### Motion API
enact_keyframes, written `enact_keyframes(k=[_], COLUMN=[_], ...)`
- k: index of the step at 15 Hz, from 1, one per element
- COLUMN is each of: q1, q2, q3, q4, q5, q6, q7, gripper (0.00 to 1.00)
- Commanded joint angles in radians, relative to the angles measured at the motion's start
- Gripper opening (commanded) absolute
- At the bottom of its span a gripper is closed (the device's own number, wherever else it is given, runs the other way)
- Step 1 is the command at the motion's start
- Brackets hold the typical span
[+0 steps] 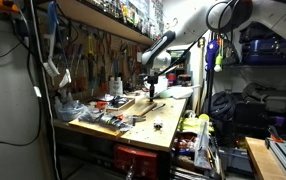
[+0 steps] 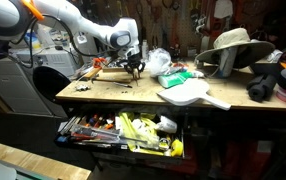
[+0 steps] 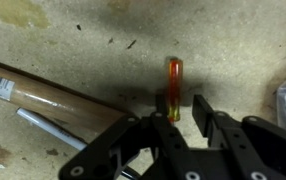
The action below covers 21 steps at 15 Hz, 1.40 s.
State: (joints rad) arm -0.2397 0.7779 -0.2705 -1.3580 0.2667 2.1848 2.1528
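In the wrist view my gripper (image 3: 180,112) is low over a stained workbench top (image 3: 233,45). A small orange-red translucent tool handle (image 3: 174,78) lies between the two black fingers. It is close against the left finger, with a gap to the right finger, so the jaws look open around it. In both exterior views the gripper (image 1: 151,88) (image 2: 133,68) points down at the bench top, near the back.
A brown wooden handle and a pen (image 3: 41,126) lie left of the gripper. On the bench are a white bag (image 2: 159,62), a white dustpan (image 2: 193,95) and a hat (image 2: 233,45). An open drawer of tools (image 2: 123,130) juts out in front. Tools hang on the wall (image 1: 88,55).
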Motion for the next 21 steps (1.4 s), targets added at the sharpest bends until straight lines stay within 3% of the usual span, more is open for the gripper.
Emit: enact_keyframes(k=[1,5,6,16,21], q1=[0.003,0.014,0.016,0.022,0.038], q2=[-0.027,-0.111,-0.130,-0.343,-0.402], q3=[0.006,0.006,0.006,0.006,-0.012], q4=[-0.015,-0.090,-0.106,-0.361,-0.423], q5=[-0.042,-0.128,-0.146,-0.250,-0.358], q6=[-0.005,-0.004,-0.003,0.009,0.005], q7=[-0.014,-0.208,-0.256,-0.779,-0.989], gripper=[0.68,0.97,1.00,1.00,1.00])
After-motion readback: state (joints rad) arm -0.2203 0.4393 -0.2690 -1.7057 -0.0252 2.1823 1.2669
